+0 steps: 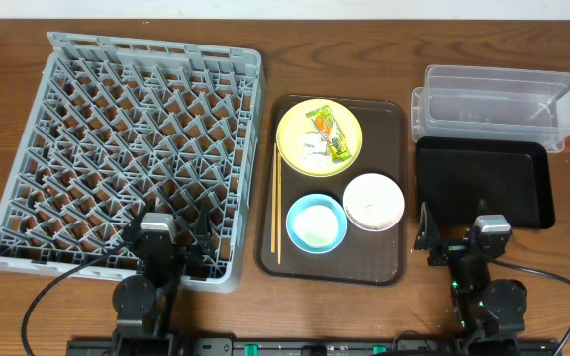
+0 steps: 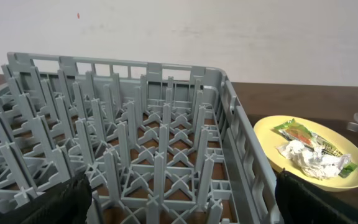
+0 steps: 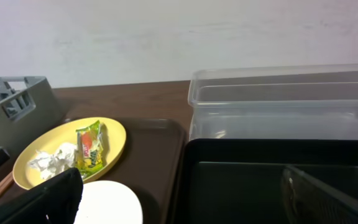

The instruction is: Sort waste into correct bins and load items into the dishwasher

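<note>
A pale-yellow plate (image 1: 320,137) on the brown tray holds a green, yellow and orange snack wrapper (image 1: 330,133) and crumpled whitish scraps (image 1: 310,147). A light-blue bowl (image 1: 316,222), a white bowl (image 1: 373,202) with grains in it and wooden chopsticks (image 1: 277,203) lie on the tray too. The grey dish rack (image 1: 127,148) is at the left. The clear tub (image 1: 496,104) and black tray (image 1: 483,181) are at the right. My left gripper (image 1: 174,244) is open over the rack's near right corner. My right gripper (image 1: 460,242) is open at the black tray's near edge. Both are empty.
The brown serving tray (image 1: 389,262) sits between the rack and the bins. The plate with wrapper shows in the left wrist view (image 2: 319,149) and right wrist view (image 3: 73,152). Bare wooden table lies along the front edge.
</note>
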`<state>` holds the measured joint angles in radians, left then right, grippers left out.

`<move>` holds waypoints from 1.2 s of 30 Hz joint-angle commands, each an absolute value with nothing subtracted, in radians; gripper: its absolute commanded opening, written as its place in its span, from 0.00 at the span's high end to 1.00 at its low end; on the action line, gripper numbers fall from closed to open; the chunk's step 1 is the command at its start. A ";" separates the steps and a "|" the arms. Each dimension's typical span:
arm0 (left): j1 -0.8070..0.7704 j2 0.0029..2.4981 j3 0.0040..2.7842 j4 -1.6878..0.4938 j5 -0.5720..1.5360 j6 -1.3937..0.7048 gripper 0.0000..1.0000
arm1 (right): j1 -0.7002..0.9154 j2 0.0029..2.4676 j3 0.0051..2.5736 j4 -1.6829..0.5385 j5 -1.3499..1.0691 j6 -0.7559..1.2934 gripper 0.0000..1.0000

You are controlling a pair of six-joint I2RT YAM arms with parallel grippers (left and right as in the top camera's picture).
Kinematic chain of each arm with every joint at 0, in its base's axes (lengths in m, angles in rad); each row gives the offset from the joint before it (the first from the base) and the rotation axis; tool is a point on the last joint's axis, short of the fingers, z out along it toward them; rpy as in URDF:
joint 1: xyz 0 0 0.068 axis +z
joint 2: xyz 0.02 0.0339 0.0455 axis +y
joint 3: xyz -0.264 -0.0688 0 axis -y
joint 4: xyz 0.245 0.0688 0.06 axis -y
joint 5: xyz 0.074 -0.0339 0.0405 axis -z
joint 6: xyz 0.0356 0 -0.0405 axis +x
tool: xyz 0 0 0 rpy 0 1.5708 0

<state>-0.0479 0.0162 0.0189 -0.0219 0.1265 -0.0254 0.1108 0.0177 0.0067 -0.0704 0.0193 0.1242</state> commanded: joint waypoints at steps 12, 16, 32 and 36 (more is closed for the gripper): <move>-0.052 0.013 0.004 -0.059 0.134 -0.019 0.05 | 0.118 0.020 0.006 -0.075 0.018 0.118 0.01; -0.052 0.013 0.004 -0.055 0.135 -0.020 0.05 | 0.118 0.020 0.006 -0.067 0.018 0.145 0.01; -0.052 0.266 0.383 -0.419 0.133 -0.125 0.05 | 0.118 0.227 0.234 -0.170 0.002 0.177 0.01; -0.052 0.412 0.540 -0.563 0.134 -0.126 0.05 | 0.118 0.438 0.396 -0.226 -0.084 0.147 0.01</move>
